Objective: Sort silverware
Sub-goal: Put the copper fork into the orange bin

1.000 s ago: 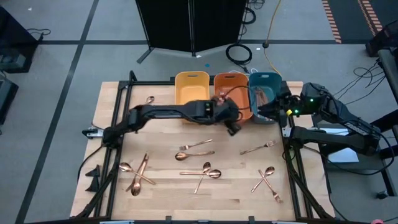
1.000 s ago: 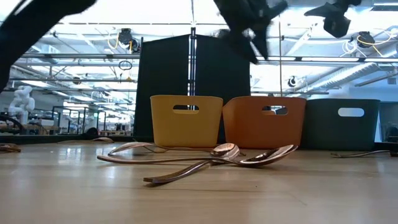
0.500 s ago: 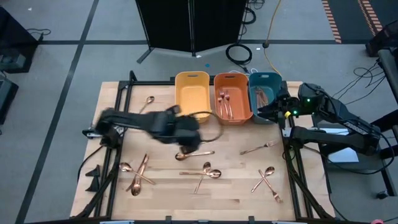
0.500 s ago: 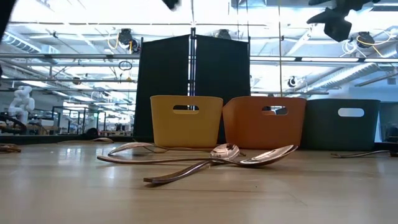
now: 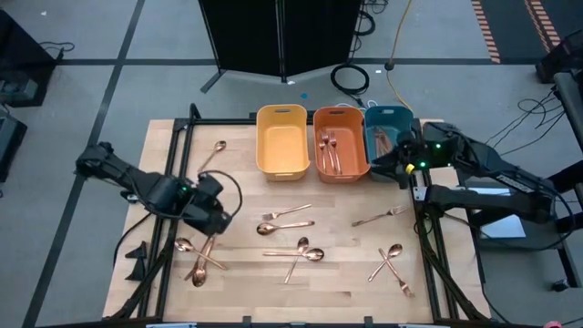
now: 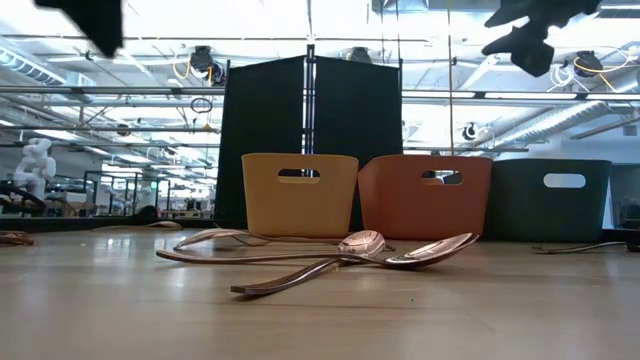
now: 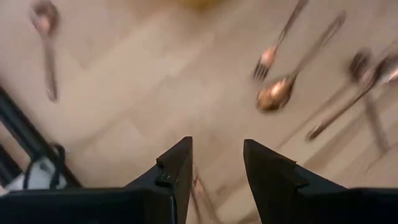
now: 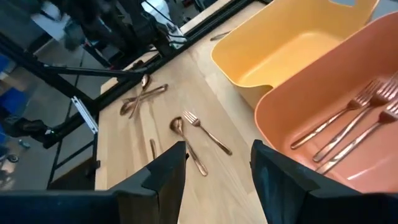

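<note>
- Silverware point(image 5: 293, 256) is lying scattered across the wooden surface point(image 5: 337, 282), mostly toward six o'clock from the bins, with forks already sitting in the orange bin point(image 5: 340, 143) and some pieces in the teal bin point(image 5: 387, 137).
- The left gripper point(image 5: 211, 215) is hovering at about nine o'clock over crossed spoons point(image 5: 200, 255), its fingers point(image 7: 177, 168) spread and gripping nothing.
- The right gripper point(image 5: 393, 164) is waiting at three o'clock beside the teal bin, fingers point(image 8: 166, 174) partly open, empty.
- These pieces are looking light, stiff, thin and slippery; pinching a handle mid-length, clear of overlaps, seems safest.
</note>
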Robot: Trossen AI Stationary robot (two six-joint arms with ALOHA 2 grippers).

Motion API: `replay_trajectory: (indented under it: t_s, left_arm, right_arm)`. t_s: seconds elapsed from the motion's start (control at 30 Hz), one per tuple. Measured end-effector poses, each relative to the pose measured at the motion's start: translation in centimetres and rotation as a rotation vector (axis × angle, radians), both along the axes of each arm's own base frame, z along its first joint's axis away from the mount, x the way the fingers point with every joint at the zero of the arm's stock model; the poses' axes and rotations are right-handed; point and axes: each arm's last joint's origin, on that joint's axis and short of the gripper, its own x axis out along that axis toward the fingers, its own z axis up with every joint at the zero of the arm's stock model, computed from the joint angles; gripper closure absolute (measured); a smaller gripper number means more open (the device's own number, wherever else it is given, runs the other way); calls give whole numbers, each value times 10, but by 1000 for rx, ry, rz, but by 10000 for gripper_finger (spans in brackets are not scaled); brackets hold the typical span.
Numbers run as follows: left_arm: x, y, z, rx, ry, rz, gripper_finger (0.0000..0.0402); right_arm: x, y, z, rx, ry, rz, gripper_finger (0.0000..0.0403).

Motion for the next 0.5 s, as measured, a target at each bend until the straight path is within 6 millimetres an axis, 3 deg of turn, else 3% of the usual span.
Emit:
replay_trajectory:
  t_s: [0.33, 0.5]
  left_arm:
    - [-12, -7, -110, -255, 280, 35, 262]
    - [-17, -7, -131, -322, 313, 37, 262]
  right_arm:
    - [29, -11, -6, 74, 13, -28, 234]
    - [38, -15, -11, 111, 50, -41, 234]
